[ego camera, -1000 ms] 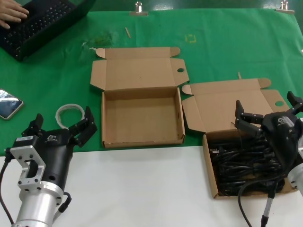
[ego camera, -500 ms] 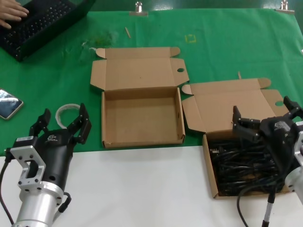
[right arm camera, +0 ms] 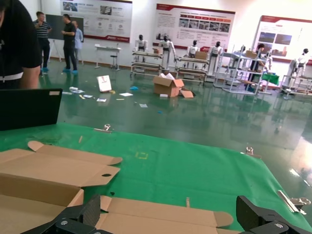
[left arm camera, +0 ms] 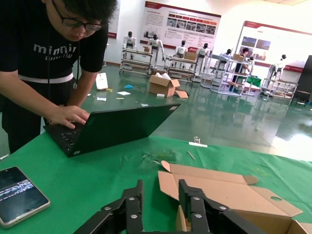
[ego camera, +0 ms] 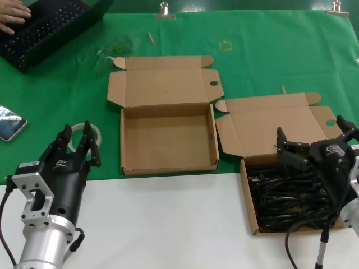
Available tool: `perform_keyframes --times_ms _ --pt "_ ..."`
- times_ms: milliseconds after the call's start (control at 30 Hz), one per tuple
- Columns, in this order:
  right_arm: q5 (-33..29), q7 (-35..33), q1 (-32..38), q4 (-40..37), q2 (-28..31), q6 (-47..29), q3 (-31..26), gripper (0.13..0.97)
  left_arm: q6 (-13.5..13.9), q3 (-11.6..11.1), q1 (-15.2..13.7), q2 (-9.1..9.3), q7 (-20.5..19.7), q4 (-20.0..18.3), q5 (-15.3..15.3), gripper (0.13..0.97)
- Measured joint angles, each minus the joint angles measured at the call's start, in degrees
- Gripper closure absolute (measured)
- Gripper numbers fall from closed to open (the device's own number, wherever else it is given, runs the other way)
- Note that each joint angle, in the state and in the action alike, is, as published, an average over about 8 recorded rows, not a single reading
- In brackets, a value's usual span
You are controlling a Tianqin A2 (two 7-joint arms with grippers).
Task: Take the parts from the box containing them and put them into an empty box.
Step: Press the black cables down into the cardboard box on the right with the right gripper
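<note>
The parts, black cable bundles, fill the box containing them at the front right. My right gripper hovers over that box's far edge, open wide, with nothing between its fingers. The right wrist view shows this box's raised lid between the jaws of the right gripper. The empty box lies open in the middle on the green cloth. At the front left, my left gripper stands open with a narrow gap, holding nothing. The left wrist view shows the left gripper beside the empty box's flap.
A white coiled ring lies just behind the left gripper. A phone sits at the left edge. At the far left a person's hand types on a laptop. White table surface runs along the front.
The left gripper's fingers have drawn in from a wide spread to a narrow gap and turned slightly. The right gripper has drifted a little to the front left and down over the cable box.
</note>
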Motion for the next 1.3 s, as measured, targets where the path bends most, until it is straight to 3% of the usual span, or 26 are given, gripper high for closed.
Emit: perform_keyframes --times_ms 333,633,1133,1300 --pt "1.8 2.0 0.5 0.0 5.0 0.2 -2.8 0.129 0.0 0.0 0.0 0.00 0.0 0.0 0.0 0.859" --pt "2.9 4.8 2.7 0.4 13.0 -2.8 -6.0 0.129 0.0 0.0 0.0 0.00 0.0 0.0 0.0 0.930" --pt "-0.1 9.1 9.5 2.2 28.0 -19.9 -8.3 0.129 0.0 0.0 0.0 0.00 0.0 0.0 0.0 0.941" --pt "-1.8 7.7 12.2 2.2 31.9 -27.5 -9.6 0.129 0.0 0.0 0.0 0.00 0.0 0.0 0.0 0.941"
